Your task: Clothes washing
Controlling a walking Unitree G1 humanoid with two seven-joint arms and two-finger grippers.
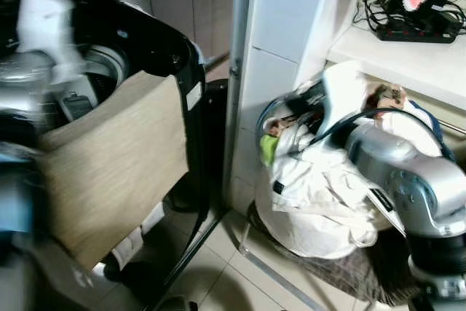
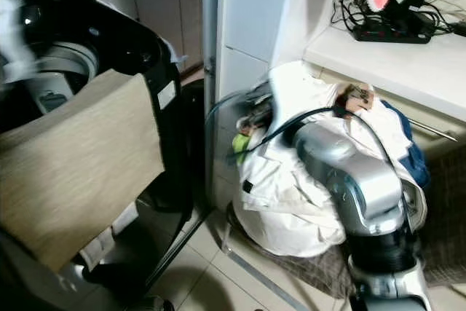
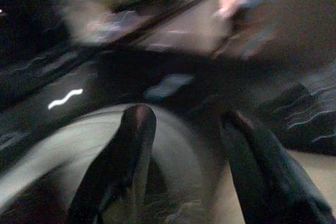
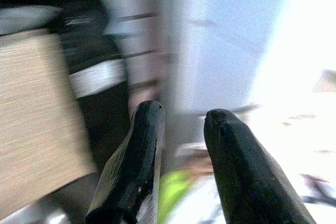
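Right up close I see my right arm (image 1: 408, 172) reaching left over the heaped laundry basket (image 1: 320, 202), its right pincer (image 4: 178, 150) slightly parted and gripping nothing, tips just above white clothes and a lime-green piece (image 1: 269, 148). On the left, my left pincer (image 3: 184, 145) is spread wide and empty over the washing machine (image 1: 156, 49) drum. No writing is readable. Beige cloth (image 1: 116, 165) hangs over the washer's near edge. A power strip (image 1: 419, 28) sits on the far bench (image 1: 408, 60).
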